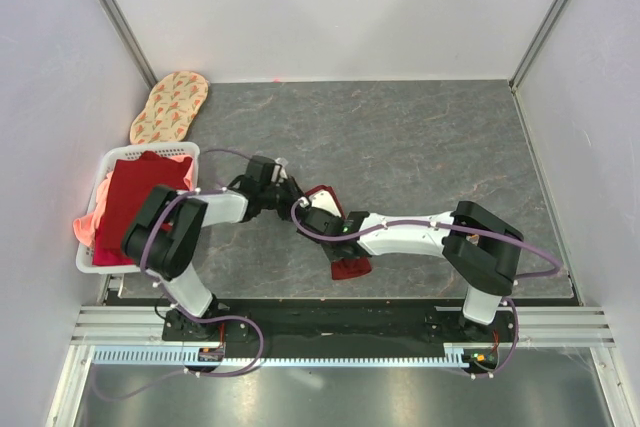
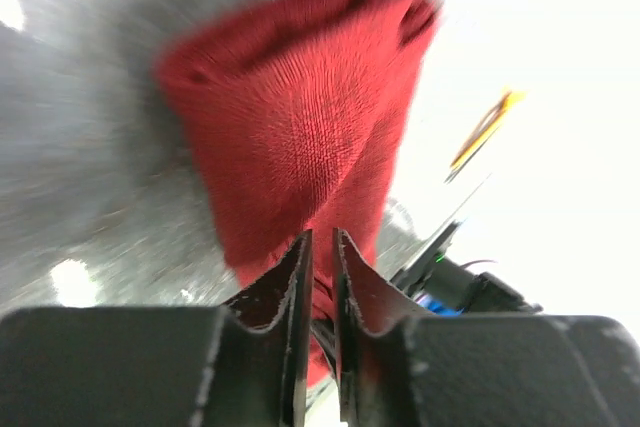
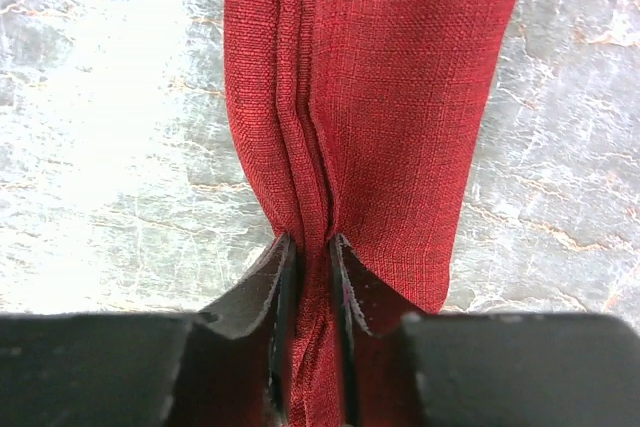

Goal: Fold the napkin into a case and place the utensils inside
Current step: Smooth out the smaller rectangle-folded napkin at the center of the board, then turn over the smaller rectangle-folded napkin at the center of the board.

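Under the right arm (image 1: 400, 232), napkin (image 1: 352, 269) half-hidden.

Picture's blurry. On my left gripper (image 2: 322, 244) the two dark fingers (image 2: 280, 292) stand nearly together, with a thin gap and the napkin (image 2: 300, 117) beyond it. The dark red cloth runs from the fingertips to the far side, widening as it goes, with a fold ridge down its middle. Grey mottled table (image 2: 90, 197) is left of it. The right side is washed-out white with one slim orange-gold part (image 2: 487, 129), tilted; can't tell the type. A black robot part (image 2: 455, 282) with green and blue lights sits near right, just beside my fingers.
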